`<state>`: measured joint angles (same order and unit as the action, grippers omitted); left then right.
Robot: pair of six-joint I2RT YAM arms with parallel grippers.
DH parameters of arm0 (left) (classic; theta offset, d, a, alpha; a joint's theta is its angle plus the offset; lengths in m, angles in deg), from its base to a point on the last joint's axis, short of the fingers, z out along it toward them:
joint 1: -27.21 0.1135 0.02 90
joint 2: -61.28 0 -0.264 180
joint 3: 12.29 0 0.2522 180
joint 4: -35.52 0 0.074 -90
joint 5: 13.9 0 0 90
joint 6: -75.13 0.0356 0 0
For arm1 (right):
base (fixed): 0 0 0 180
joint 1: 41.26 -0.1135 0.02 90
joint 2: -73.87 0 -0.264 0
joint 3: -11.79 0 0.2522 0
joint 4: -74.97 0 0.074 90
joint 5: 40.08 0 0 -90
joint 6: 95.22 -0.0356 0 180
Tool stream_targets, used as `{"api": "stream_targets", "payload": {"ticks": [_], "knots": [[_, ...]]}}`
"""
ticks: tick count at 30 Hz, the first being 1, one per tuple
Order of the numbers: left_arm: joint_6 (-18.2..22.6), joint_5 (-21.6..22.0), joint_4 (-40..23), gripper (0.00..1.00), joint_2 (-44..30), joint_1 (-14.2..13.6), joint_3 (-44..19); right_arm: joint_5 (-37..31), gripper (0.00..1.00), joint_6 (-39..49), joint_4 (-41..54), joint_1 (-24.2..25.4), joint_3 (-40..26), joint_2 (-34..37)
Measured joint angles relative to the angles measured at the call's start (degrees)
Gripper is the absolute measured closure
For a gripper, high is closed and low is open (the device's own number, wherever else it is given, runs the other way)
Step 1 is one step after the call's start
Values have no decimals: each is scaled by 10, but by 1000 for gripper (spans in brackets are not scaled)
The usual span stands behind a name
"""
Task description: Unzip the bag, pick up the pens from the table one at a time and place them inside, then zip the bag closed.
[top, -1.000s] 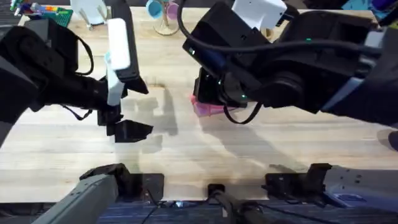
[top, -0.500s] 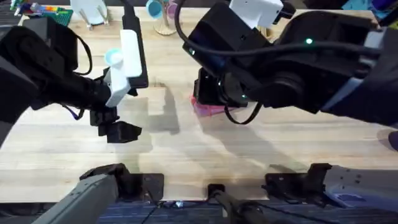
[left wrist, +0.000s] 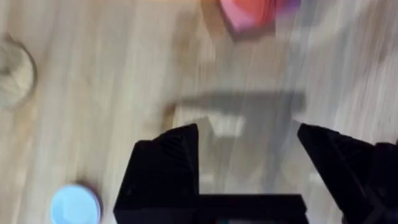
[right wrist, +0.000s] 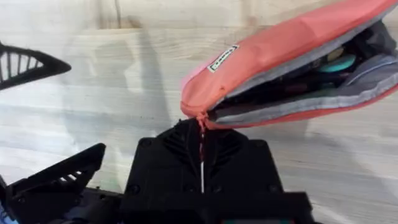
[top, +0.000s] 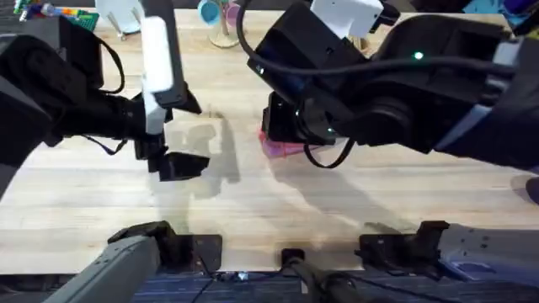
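With the right gripper (right wrist: 200, 163) clamped on the end of the gaping bag (right wrist: 292, 65), the left gripper (left wrist: 249, 155), fingers apart and empty, should stay low over the table (top: 278, 202) toward the bag.

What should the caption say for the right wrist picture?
Pink bag unzipped and gaping off the table, its end held in the right gripper.

From the overhead camera you look down and forward across the table (top: 253, 210) from above the arm bases, with both arms rising large and dark close under the lens. Your left wrist camera faces down at the tabletop from a little way up, the pink bag (left wrist: 249, 11) at the far edge of its view. Your right wrist camera sits very near the same bag (right wrist: 280, 50), looking into its open mouth. All three views share the bag and the wood around it.
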<state>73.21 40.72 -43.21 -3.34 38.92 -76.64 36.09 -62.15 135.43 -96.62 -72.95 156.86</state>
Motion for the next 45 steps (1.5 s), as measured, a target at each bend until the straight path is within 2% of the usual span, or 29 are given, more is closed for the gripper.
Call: {"api": "stream_targets", "payload": {"ticks": [5,10,18,29,33,39,45], "knots": [[-1,-86,5,7,0,0,0,22,971,2,0,3,0,0],[-16,-139,5,7,-4,0,0,72,972,9,0,22,3,0],[-45,-171,1,7,-56,0,0,143,970,13,-8,62,3,0],[-51,-217,5,7,-89,-3,0,150,970,17,-23,65,3,0],[-52,-237,12,6,-129,-21,0,150,970,17,-38,65,3,0],[-56,-290,60,7,-204,-68,0,150,970,17,-39,65,3,0],[-56,-336,102,7,-248,-115,0,150,970,17,-39,65,3,0]]}}
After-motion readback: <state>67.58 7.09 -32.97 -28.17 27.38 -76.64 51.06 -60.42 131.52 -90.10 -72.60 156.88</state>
